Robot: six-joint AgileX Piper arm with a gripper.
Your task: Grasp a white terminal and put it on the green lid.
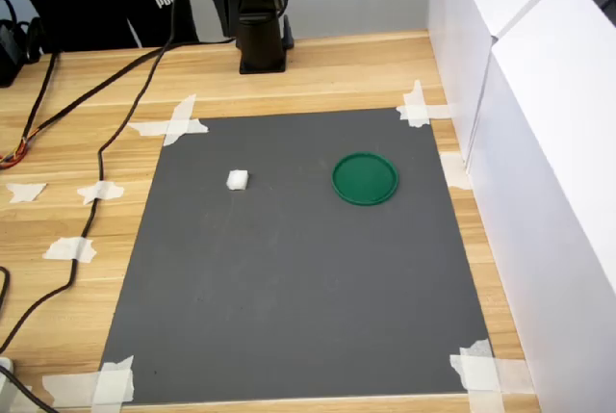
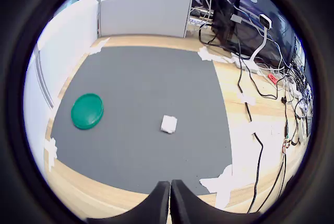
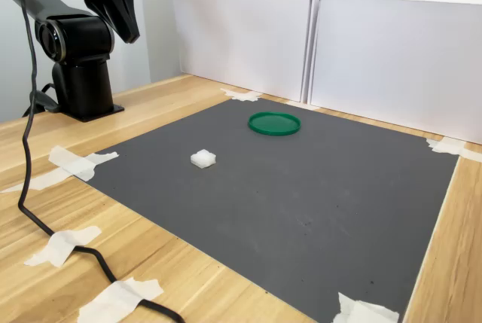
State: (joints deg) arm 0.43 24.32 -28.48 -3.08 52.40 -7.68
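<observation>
My fingers point(image 2: 170, 195) pressed together, holding nothing, raised high at mat's far edge. White terminal point(image 1: 237, 180) lies on grey mat point(image 1: 298, 288), left of green lid point(image 1: 365, 178) in first exterior view, well apart. Nothing done; grasp, carry, placement all remain.

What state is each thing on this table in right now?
White terminal: lying loose on the mat, apart from the lid, not held.
Green lid: flat on the mat, nothing on it.
Gripper: raised near the arm's base, shut, holding nothing.
Grey mat: taped down at its corners.
</observation>
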